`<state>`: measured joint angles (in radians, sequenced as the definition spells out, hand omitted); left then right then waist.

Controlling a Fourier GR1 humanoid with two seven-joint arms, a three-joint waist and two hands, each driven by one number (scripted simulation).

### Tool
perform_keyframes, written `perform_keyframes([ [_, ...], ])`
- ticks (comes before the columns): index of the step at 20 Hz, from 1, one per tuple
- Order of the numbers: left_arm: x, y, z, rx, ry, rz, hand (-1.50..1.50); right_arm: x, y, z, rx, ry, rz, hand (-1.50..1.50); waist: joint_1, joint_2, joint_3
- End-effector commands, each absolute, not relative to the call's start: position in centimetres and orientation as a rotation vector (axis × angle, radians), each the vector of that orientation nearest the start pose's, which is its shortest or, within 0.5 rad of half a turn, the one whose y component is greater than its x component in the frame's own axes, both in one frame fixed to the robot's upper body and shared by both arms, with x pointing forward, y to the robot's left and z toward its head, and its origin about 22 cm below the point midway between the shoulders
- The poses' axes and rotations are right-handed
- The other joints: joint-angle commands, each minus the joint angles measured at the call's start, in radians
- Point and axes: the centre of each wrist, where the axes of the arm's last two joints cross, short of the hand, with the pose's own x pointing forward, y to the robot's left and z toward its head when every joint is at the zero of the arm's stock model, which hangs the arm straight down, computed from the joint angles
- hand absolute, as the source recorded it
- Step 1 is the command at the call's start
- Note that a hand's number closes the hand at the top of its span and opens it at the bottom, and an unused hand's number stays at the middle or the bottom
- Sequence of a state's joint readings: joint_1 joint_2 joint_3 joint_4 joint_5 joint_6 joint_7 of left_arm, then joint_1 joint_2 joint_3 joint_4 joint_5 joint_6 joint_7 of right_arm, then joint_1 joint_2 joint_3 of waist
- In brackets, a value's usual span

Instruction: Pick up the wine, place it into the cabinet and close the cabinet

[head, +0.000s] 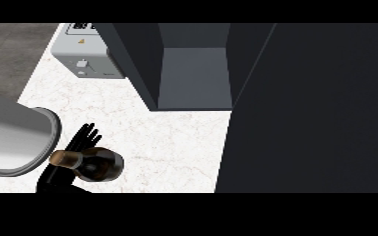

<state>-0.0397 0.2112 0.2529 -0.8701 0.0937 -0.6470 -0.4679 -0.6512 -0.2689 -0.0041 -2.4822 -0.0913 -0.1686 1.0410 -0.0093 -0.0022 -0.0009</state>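
The wine bottle (94,163) — dark, glossy, rounded, with a brown neck — stands on the white marbled counter (170,140), just before the left hand (74,152), whose black fingers spread straight, holding nothing. The dark cabinet (193,75) stands open, its door (303,120) a flat matte slab.

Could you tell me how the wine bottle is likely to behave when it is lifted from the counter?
The wine bottle looks dark, glossy and rounded, so it may be slippery and apt to roll if laid down. Its narrow neck and cork suggest it tips easily if nudged high.
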Motion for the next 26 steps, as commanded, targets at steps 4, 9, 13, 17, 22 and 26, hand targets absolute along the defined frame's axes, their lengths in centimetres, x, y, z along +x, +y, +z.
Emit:
perform_keyframes([
  [4,20.4,34.0,-13.3,-0.437,-1.455,-0.031,-1.50,13.0,-20.4,29.5,0.209,-2.011,0.270,-1.50,0.000,0.000,0.000],
  [9,20.4,31.8,-14.7,-0.507,-1.428,0.055,1.50,12.6,-20.3,28.8,0.203,-1.995,0.268,-1.50,0.000,-0.001,0.001],
  [13,22.0,33.7,-13.2,-0.527,-1.501,-0.051,1.50,13.8,-20.2,29.6,0.212,-1.998,0.256,-1.50,0.002,-0.001,0.000],
  [17,23.0,31.2,-12.9,-0.498,-1.598,-0.232,1.50,14.1,-20.3,29.3,0.206,-2.004,0.264,-1.50,-0.005,0.000,0.000],
  [22,22.5,30.0,-12.8,-0.442,-1.718,-0.210,1.50,13.6,-19.2,29.4,0.215,-1.990,0.278,-1.50,0.003,-0.003,-0.001],
  [26,23.6,26.4,-12.5,-0.201,-1.819,-0.081,1.50,13.1,-20.4,28.7,0.197,-1.994,0.278,-1.50,0.000,-0.004,0.001],
])
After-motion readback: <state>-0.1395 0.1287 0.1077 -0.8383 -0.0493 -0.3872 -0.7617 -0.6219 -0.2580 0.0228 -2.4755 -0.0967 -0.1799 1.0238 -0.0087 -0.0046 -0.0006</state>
